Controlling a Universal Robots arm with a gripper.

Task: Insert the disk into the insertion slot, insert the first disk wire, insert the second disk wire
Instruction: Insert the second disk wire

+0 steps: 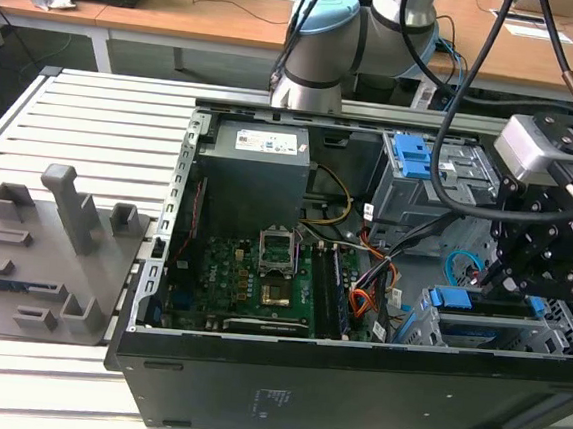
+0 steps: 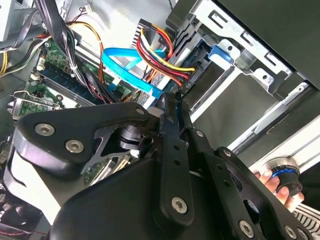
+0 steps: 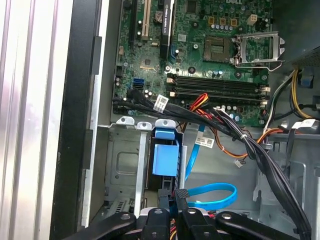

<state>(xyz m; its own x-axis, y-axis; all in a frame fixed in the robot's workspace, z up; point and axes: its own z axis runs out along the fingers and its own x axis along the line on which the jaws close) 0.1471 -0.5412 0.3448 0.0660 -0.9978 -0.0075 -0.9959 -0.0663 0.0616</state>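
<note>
the gripper point(image 1: 505, 281) hung low inside the open computer case point(image 1: 351, 391) at the exterior view's right, just above the insertion slot point(image 1: 502, 329), the silver drive cage near the case's front wall. in the second wrist view its black fingers point(image 2: 172, 125) were drawn close together, tips nearly meeting around the dark plug end where the second disk wire point(image 2: 125, 65) came in, though whether they truly pinched that plug was hard to tell. the light-blue wire curved in a loop between the cage and the motherboard point(image 3: 210, 50), and in the first wrist view that loop point(image 3: 215, 195) lay right beside the gripper tips point(image 3: 177, 197). the disk point(image 3: 165, 157) sat in the slot already, its bright blue carrier showing between the cage's metal rails point(image 3: 141, 165), and blue plastic point(image 1: 452, 298) peeked from the cage in the exterior view too. a red, yellow and black wire bundle point(image 2: 162, 52) ran to the back of the drive, close above the fingers. the taller grey cage with blue tabs point(image 1: 412, 160) stood behind, apart from the gripper. a grey fixture plate point(image 1: 47, 254) rested on the slatted table at the exterior view's left.
</note>
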